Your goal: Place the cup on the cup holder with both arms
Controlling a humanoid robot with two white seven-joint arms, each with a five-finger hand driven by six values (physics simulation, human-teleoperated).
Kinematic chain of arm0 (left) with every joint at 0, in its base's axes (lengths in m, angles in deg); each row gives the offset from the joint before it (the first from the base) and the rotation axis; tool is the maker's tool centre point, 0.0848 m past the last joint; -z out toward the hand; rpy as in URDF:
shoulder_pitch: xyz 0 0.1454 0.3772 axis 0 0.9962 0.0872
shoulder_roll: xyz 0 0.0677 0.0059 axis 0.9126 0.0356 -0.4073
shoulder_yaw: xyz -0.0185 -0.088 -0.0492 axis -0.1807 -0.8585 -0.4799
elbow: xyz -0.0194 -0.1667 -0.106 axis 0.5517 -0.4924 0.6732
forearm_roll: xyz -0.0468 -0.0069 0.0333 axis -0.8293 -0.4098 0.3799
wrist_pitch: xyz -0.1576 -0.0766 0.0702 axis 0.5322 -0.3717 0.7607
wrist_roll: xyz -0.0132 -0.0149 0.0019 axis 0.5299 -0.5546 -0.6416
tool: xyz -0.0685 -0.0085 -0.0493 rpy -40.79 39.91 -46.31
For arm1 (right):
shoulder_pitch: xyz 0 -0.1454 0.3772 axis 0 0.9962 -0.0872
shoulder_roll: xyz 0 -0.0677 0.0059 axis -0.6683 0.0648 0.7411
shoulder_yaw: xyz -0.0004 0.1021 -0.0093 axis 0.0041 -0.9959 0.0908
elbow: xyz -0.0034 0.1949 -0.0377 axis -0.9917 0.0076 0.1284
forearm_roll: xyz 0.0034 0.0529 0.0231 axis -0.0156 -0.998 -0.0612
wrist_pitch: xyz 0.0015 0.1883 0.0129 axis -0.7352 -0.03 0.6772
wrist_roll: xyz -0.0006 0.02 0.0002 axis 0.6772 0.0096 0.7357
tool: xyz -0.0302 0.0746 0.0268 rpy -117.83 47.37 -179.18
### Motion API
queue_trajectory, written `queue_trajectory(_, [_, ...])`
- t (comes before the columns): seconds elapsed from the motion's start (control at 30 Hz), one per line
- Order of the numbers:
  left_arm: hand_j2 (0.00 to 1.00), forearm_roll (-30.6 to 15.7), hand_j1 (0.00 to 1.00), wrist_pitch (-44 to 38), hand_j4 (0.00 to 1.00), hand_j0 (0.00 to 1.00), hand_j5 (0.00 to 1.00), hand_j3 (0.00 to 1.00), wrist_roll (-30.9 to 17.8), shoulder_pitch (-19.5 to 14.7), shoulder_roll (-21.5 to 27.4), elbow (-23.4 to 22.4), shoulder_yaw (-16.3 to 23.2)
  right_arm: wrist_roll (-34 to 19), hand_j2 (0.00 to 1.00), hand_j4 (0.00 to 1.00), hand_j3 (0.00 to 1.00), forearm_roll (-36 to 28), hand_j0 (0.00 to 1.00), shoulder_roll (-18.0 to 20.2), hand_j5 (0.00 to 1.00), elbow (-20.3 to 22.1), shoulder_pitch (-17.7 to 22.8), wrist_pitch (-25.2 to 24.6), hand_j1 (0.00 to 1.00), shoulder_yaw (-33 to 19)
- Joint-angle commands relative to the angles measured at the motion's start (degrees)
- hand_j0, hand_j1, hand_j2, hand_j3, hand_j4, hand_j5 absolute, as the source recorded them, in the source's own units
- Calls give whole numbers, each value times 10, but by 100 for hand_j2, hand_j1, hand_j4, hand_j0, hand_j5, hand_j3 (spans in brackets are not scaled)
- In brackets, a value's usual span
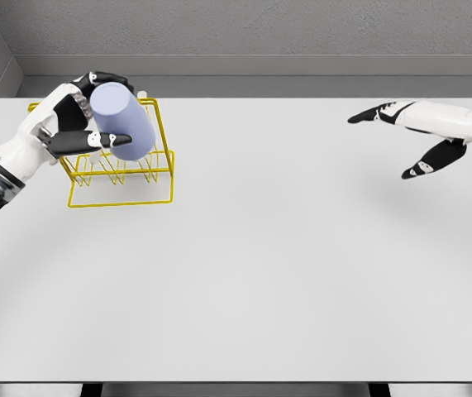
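A pale lavender cup (122, 121) is tilted in my left hand (95, 116), whose fingers are curled round it above the yellow wire cup holder (120, 186) at the table's far left. The cup's base faces up toward the camera and part of its side is hidden by my thumb. I cannot tell whether the cup touches the rack's wires. My right hand (405, 141) hovers over the far right of the table, fingers spread, holding nothing.
The white table (260, 273) stretches wide in front and between the two arms. A grey wall runs behind its far edge. The rack stands close to the table's back left corner.
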Motion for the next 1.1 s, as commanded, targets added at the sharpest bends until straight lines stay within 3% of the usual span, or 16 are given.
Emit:
queue_trajectory(0.0, [92, 0, 92, 0, 92, 92, 92, 92, -1, 0, 0, 1, 1, 0, 100, 100, 100, -4, 100, 1, 100, 0, -1, -2, 100, 0])
queue_trajectory(0.17, [99, 0, 99, 1, 99, 99, 99, 99, -1, 0, 2, 1, -1, 0, 100, 100, 100, -4, 100, 1, 100, 0, -1, -2, 100, 0])
queue_trajectory(0.6, [100, 0, 100, 2, 100, 100, 100, 100, -2, 0, 5, 6, -4, 0, 100, 100, 100, -4, 100, 1, 100, 0, -1, -2, 100, 0])
queue_trajectory(0.7, [100, -1, 100, 5, 100, 100, 100, 100, -23, 0, 11, 9, -5, 0, 100, 100, 100, -4, 100, 1, 100, 0, -1, -2, 100, 0])
queue_trajectory(0.87, [100, -4, 100, 17, 100, 100, 100, 100, -31, 4, 46, 53, -7, 0, 100, 100, 100, -4, 100, 1, 100, 0, -1, -2, 100, 0])
queue_trajectory(0.9, [100, -7, 100, 32, 100, 100, 100, 100, -52, 11, 57, 61, -17, 0, 100, 100, 100, -4, 100, 1, 100, 0, -1, -2, 100, 0])
queue_trajectory(0.97, [100, -7, 100, 44, 100, 100, 100, 100, -74, 56, 72, 88, -64, 0, 100, 100, 100, -4, 100, 1, 100, 0, -1, -2, 100, -1])
queue_trajectory(1.07, [100, -8, 100, 141, 100, 100, 100, 100, -74, 98, 123, 97, -75, 0, 100, 100, 100, -4, 100, 1, 100, 0, -1, -2, 100, -1])
